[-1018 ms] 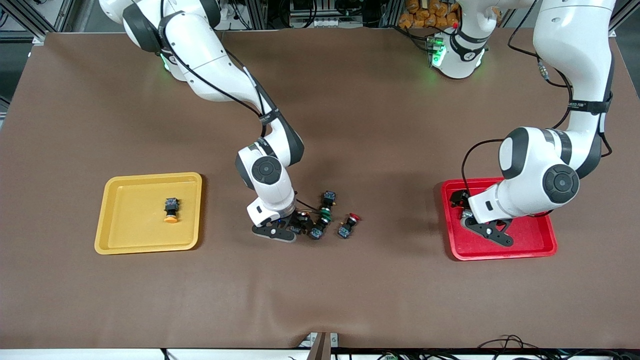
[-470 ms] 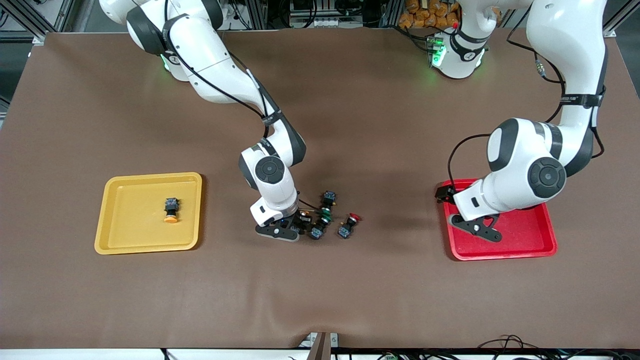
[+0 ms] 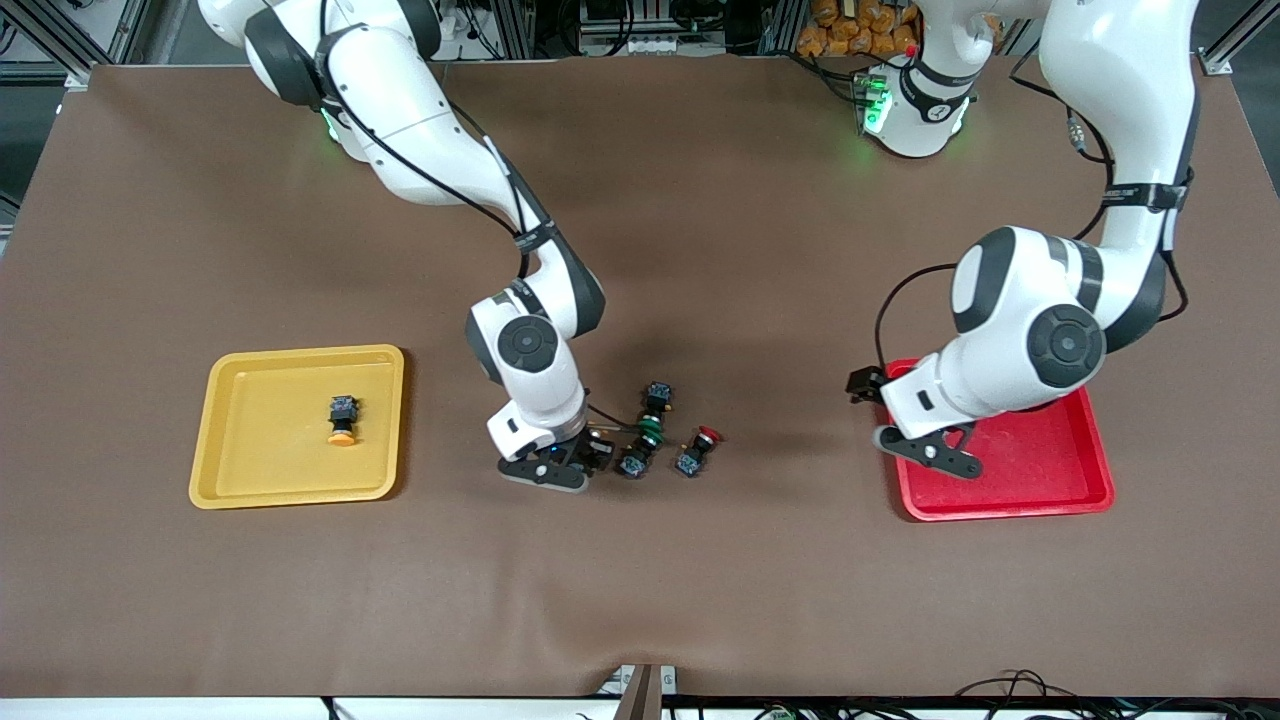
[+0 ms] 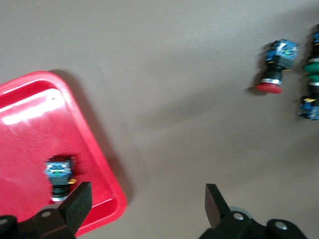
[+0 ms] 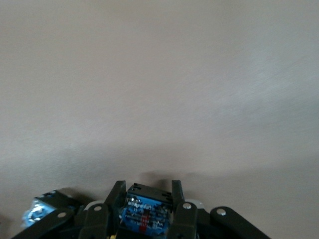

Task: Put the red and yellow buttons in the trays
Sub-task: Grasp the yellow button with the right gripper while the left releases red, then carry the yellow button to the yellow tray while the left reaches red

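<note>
I am closing my right gripper (image 5: 145,199) on a button (image 5: 143,214) in the cluster at mid-table, cap unseen, so I am risking nudging the green-capped switch (image 3: 648,432) beside it; my left gripper (image 4: 144,211) is hovering wide open, empty, over the red tray's (image 3: 1040,480) rim.

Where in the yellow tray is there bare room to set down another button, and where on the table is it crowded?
The yellow tray holds one yellow button near its middle; bare floor lies all round it. Crowding: the switch cluster beside the right claw.
</note>
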`<act>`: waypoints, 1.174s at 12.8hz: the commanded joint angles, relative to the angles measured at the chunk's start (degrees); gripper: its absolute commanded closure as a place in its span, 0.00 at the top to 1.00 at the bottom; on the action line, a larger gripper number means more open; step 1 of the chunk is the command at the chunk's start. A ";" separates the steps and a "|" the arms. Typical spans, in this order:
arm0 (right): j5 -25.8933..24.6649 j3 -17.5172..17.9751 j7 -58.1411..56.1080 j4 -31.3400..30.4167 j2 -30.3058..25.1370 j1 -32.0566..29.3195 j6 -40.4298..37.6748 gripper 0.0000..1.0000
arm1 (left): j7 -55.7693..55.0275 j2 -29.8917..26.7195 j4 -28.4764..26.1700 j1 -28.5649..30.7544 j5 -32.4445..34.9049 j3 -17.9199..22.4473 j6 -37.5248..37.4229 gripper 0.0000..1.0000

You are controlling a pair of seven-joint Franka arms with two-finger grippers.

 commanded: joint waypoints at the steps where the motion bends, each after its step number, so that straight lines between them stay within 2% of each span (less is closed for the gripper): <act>1: 0.51 0.92 -7.13 -0.96 -6.88 -3.75 -9.21 0.00 | -1.86 1.40 2.62 -0.68 0.49 -2.24 -0.96 1.00; 4: 0.60 1.18 -19.85 -2.97 -15.40 -9.71 -20.65 0.00 | -2.56 5.35 5.44 -3.84 0.40 -3.22 2.28 1.00; 8: 0.95 1.09 -45.06 -13.51 -25.61 -20.09 -23.93 0.00 | -2.47 10.36 5.44 -7.80 0.84 -3.04 13.52 1.00; 9: 0.95 0.92 -52.09 -15.45 -26.67 -22.90 -23.84 0.00 | -2.39 10.89 5.44 -8.59 1.10 -3.04 15.28 1.00; 12: 0.87 0.92 -68.45 -16.08 -26.16 -31.86 -22.80 0.00 | -2.04 11.07 5.44 -10.26 1.89 -2.43 15.65 1.00; 15: 0.78 0.92 -79.90 -16.08 -22.39 -37.32 -15.69 0.00 | -2.12 13.87 5.44 -10.61 5.05 -2.43 20.20 1.00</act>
